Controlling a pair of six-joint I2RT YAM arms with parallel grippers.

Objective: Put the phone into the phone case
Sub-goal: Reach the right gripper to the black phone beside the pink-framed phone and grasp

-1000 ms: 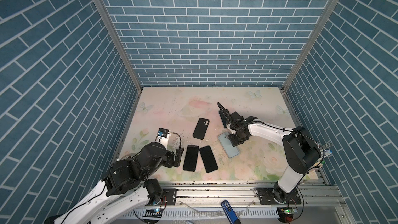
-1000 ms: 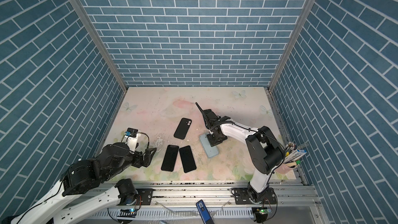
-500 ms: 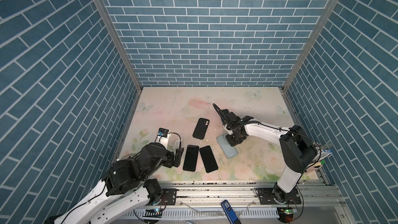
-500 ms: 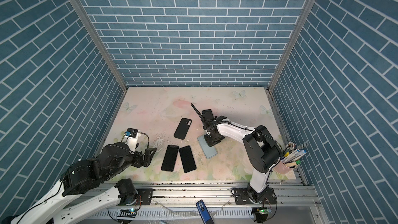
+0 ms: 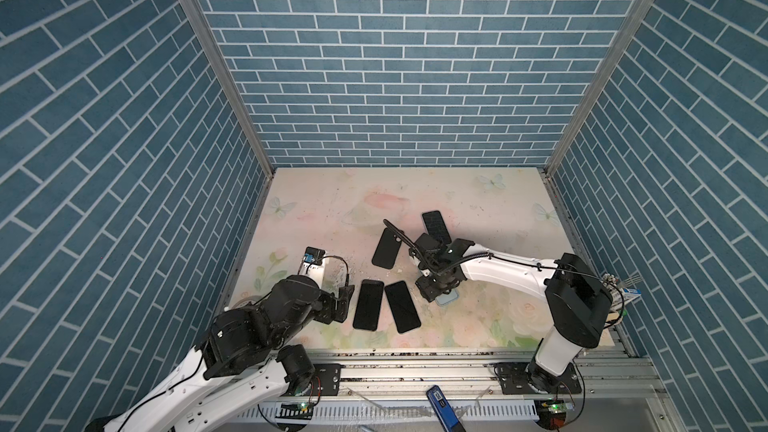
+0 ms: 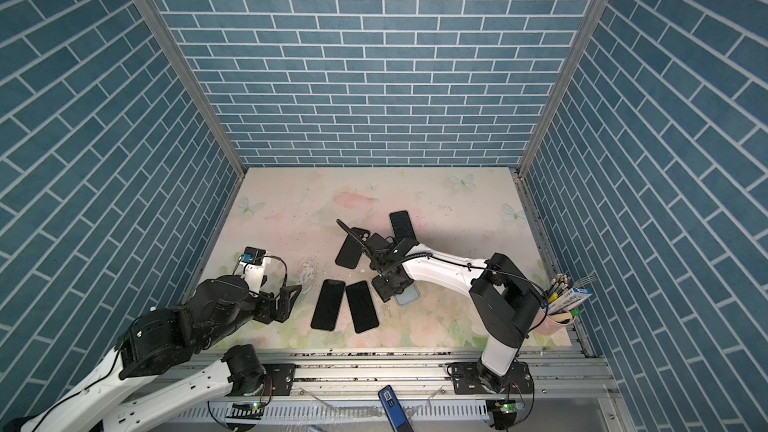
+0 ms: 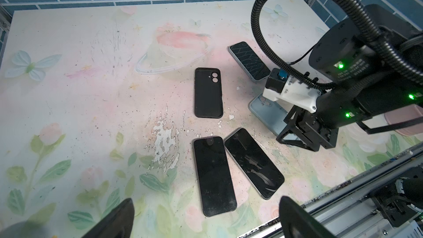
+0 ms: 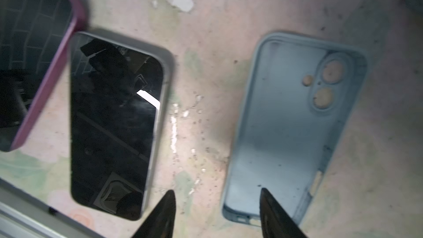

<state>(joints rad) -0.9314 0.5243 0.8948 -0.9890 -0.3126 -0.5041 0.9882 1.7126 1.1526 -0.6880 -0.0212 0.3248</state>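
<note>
My left end effector (image 7: 206,217) hung high over the bench (image 7: 80,88), fingers wide apart with nothing between them. Just ahead of it two dark phones lay face up, side by side and almost touching: the pink-edged phone (image 7: 214,175) nearer, the grey-edged phone (image 7: 254,162) beyond.

Past them, my right end effector (image 8: 217,214) hovered at one end of the blue case (image 8: 293,122), fingers parted and gripping nothing. One tip overlapped the end of the case away from its camera holes; the other stood over bare bench. The case lay flat, hollow side up and empty, with the grey-edged phone just beside it but not touching.

I judged the case ready and the pick of a phone not yet begun. The next move called for a hold across a phone's long edges, awkward with it lying flat, then matching its camera corner to the holes.

The bench wore a pale flower-and-butterfly print, flaked ahead of my left end effector. An empty black case (image 7: 208,92) and a third phone (image 7: 249,64) lay farther out. Blue brick-patterned walls (image 5: 395,76) closed three sides, and a cup of pens (image 6: 557,322) stood outside my right arm.
</note>
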